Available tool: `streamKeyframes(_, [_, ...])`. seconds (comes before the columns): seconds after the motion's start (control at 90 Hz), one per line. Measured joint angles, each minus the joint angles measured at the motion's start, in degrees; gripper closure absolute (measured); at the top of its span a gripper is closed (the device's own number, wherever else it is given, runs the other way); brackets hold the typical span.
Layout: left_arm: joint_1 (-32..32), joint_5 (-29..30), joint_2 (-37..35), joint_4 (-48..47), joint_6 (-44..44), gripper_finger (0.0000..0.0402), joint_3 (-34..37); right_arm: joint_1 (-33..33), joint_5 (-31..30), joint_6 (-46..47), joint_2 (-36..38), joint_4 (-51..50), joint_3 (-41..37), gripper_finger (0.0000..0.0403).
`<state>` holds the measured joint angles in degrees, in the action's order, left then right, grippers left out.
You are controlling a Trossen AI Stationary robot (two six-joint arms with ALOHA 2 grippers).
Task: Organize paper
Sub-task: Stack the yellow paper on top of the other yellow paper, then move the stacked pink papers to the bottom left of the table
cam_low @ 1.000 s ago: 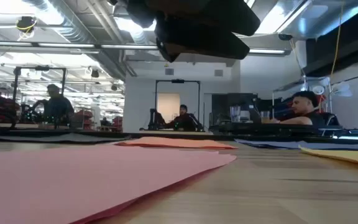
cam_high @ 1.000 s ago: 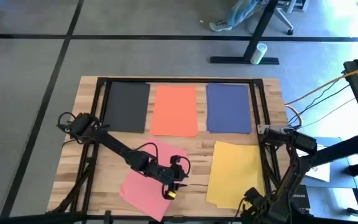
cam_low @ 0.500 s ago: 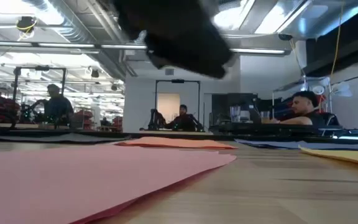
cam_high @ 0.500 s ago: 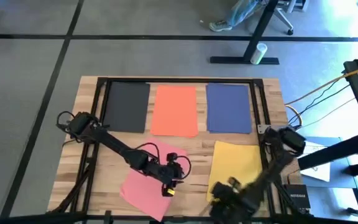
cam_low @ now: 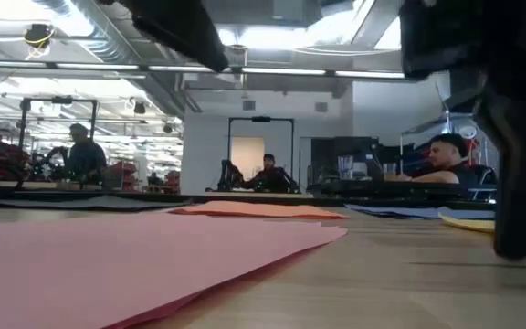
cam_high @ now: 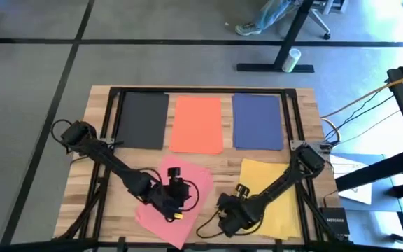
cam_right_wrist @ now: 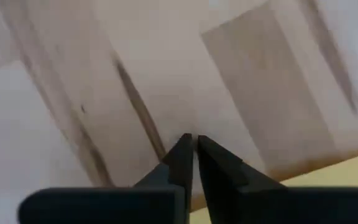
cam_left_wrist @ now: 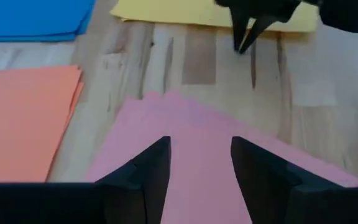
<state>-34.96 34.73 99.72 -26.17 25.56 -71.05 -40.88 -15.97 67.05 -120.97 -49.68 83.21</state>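
Lying flat on the wooden worktop (cam_high: 219,164), the paper is spread in two rows: a black sheet (cam_high: 143,120), an orange sheet (cam_high: 196,124) and a blue sheet (cam_high: 257,121) side by side along the far edge, and nearer me a pink sheet (cam_high: 161,210), turned askew, and a yellow sheet (cam_high: 275,192) well apart from it. The left gripper (cam_high: 175,201) hangs over the pink sheet with its jaws spread, the pink surface showing between its two fingers in the left wrist view. The right gripper (cam_high: 224,212) is down low over bare wood in the gap between pink and yellow, just beside the yellow sheet's near corner, its jaws pinched together on nothing. These sheets look very light and thin, stiff enough to keep an edge but sure to bend, crease or slide if pushed carelessly. Being flat against the wood, none offers much to pinch from above. I would judge the best hold to be at an edge or corner, perhaps after nudging the sheet so that it overhangs the worktop, or after lifting a corner with a fingertip. The pink sheet's pointed corner (cam_left_wrist: 166,95), facing the bare wood, seems the likeliest place. A hard pinch mid-sheet would probably only wrinkle it.
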Motion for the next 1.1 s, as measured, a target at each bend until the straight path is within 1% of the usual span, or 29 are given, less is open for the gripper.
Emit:
streamKeyframes(0.122, [-0.4, 0.4, 0.0, -1.5, 2.2, 0.0247, 0.0, -1.8, -0.4, 2.7, 0.0, -2.2, 0.0, 0.0402])
streamKeyframes(0.322, [-0.4, 1.3, 0.0, -1.6, 2.9, 0.0247, 0.0, -5.0, 1.3, 9.0, 0.1, -8.5, -0.1, 0.0402])
streamKeyframes(0.422, [-0.4, 1.4, 0.0, -1.6, 3.0, 0.0247, 0.0, -5.8, 0.9, 10.4, 0.1, -8.9, -0.1, 0.0402])
streamKeyframes(0.567, [-0.5, 1.7, -0.4, -2.7, 2.8, 0.0247, 0.0, -5.6, -0.3, 10.2, 0.1, -8.4, 1.5, 0.0402])
streamKeyframes(0.622, [-0.7, 2.6, -1.3, -4.8, 3.9, 0.0247, 0.1, -4.9, -2.6, 8.7, 0.1, -8.4, 2.3, 0.0402])
streamKeyframes(0.722, [-1.6, 5.6, -4.1, -10.6, 6.9, 0.0247, 0.1, -2.3, -4.7, 5.7, 0.1, -8.1, 3.7, 0.0402])
streamKeyframes(0.811, [-2.3, 5.8, -5.8, -16.6, 11.4, 0.0247, 0.2, 1.2, -8.0, 1.7, 0.1, -7.0, 3.9, 0.0402])
streamKeyframes(0.922, [-2.6, 2.4, -6.1, -21.6, 17.1, 0.0247, 2.6, 6.8, -8.3, -4.6, 0.1, -4.6, 3.7, 0.0402])
streamKeyframes(1.044, [-2.9, -1.0, -6.0, -21.8, 22.6, 0.0247, 8.0, 11.7, -8.2, -11.9, 0.1, 1.2, 3.6, 0.0402])
streamKeyframes(1.1, [-3.8, -1.4, -6.0, -21.7, 25.6, 0.0247, 10.2, 13.3, -6.3, -14.9, 0.1, 3.8, 3.6, 0.0403])
